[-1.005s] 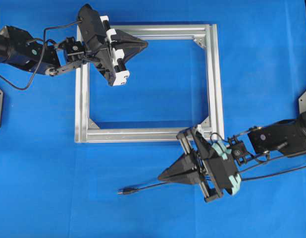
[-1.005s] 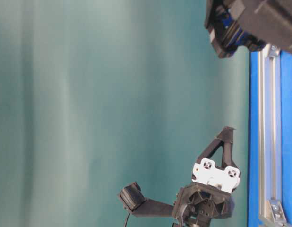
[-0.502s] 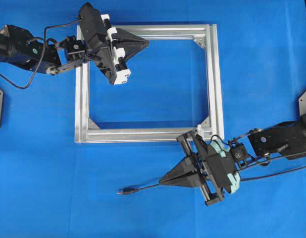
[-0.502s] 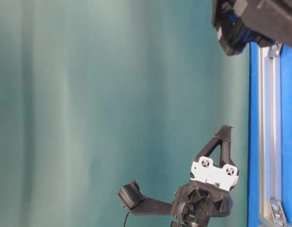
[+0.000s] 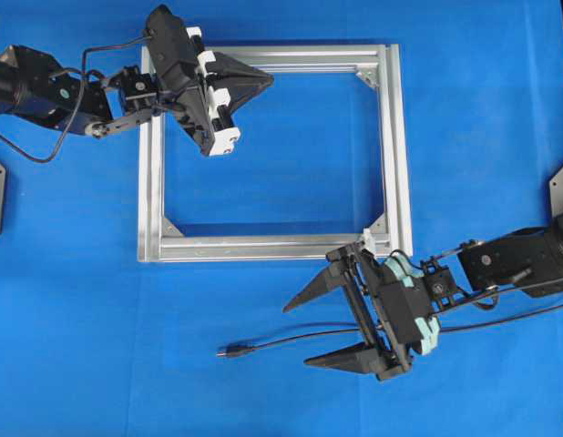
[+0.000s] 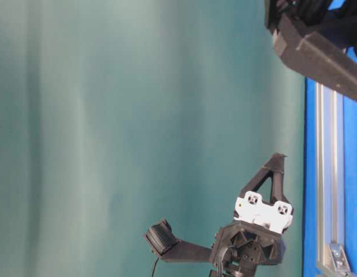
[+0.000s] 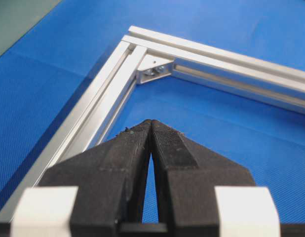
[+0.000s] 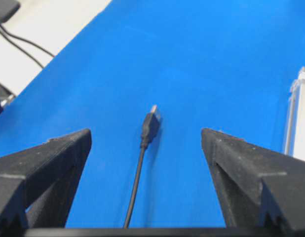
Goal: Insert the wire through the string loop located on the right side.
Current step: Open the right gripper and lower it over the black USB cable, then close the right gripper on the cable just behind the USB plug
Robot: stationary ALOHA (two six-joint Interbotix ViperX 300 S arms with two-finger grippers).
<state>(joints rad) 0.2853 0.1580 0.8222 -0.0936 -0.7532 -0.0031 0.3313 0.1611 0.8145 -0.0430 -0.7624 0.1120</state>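
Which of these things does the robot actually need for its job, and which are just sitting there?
Needed:
wire, lying on the cloth
string loop, by the frame's corner
right gripper, open around the wire

Just there:
aluminium frame
blue cloth
left gripper, shut, empty

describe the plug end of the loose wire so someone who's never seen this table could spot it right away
Start at the square silver frame on the blue table, then look below its bottom bar. The wire lies there on the cloth between the open fingers of the right end effector. Its plug points left, ending in a short metallic tip, unlike the cables fixed to the arms.
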